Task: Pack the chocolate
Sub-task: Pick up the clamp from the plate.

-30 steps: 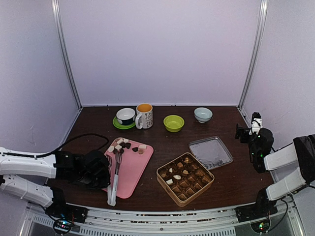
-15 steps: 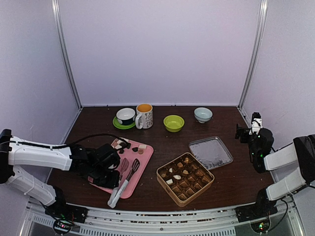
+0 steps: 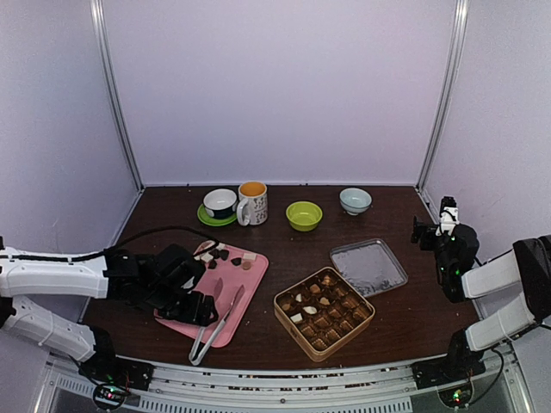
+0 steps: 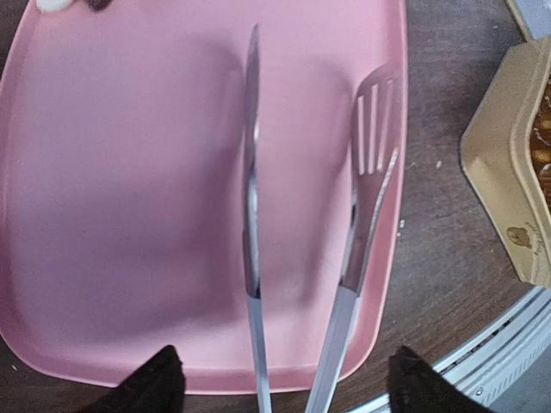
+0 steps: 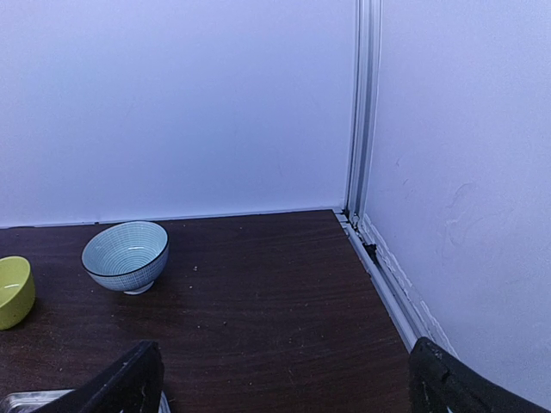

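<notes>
Our left gripper (image 4: 284, 385): fingers apart, straddling metal tongs (image 4: 250, 215) lying loose on pink tray (image 4: 112, 215). Right gripper (image 5: 284, 379) agape, well right of tray. Chocolate pieces (image 3: 222, 255) at tray's far end. We judge step: grasping tongs. Next needs square closing on handles.

Left wrist view: chocolate (image 4: 52, 4) cropped at top edge; tongs (image 4: 250, 232) handles at bottom; tin (image 4: 506, 172) at right.

The left gripper (image 3: 191, 301) hovers low over the near-left corner of the pink tray (image 3: 245, 280), jaws spread wide; the right gripper (image 3: 437, 231), equally agape, hangs raised well to its right.
</notes>
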Action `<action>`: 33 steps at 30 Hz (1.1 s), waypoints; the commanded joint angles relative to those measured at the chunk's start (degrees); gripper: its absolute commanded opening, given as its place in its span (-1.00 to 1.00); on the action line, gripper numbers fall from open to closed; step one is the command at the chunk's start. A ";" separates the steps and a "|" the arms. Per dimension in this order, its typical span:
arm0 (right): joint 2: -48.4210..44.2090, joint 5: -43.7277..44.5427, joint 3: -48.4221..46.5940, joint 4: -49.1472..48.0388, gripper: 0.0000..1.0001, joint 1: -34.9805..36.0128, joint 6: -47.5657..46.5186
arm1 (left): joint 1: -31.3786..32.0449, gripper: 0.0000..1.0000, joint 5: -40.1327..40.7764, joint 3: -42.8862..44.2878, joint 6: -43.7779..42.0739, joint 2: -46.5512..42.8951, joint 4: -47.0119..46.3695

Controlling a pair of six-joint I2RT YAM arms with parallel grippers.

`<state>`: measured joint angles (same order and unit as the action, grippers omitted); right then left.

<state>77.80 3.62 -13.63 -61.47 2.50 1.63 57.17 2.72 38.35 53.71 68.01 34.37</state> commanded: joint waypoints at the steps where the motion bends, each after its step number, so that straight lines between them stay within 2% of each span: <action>1: 0.09 -0.18 -0.85 -0.76 1.00 -0.13 -0.29 | 1.02 0.92 2.08 -1.56 -0.21 -4.11 -3.09; 5: 0.07 -0.20 -0.86 -0.75 1.00 -0.13 -0.31 | 3.74 0.96 3.81 -1.00 -0.06 -3.57 -3.87; 11: 0.09 -0.20 -0.80 -0.75 1.00 -0.13 -0.31 | 7.75 0.96 6.16 2.22 -0.48 2.11 -3.88; 19: 0.07 -0.24 -0.78 -0.75 1.00 -0.13 -0.31 | 9.09 0.96 6.69 2.16 0.18 6.67 -5.32; 26: 0.07 -0.28 -0.84 -0.75 1.00 -0.13 -0.31 | 10.13 0.95 7.55 0.08 1.26 6.99 -8.33; 33: 0.12 -0.28 -0.85 -0.75 1.00 -0.11 -0.29 | 11.97 0.90 7.75 1.19 1.87 8.92 -7.46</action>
<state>77.80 3.62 -13.63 -61.47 2.50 1.65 67.92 9.19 39.05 54.50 75.70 28.38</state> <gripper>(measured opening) 0.999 0.962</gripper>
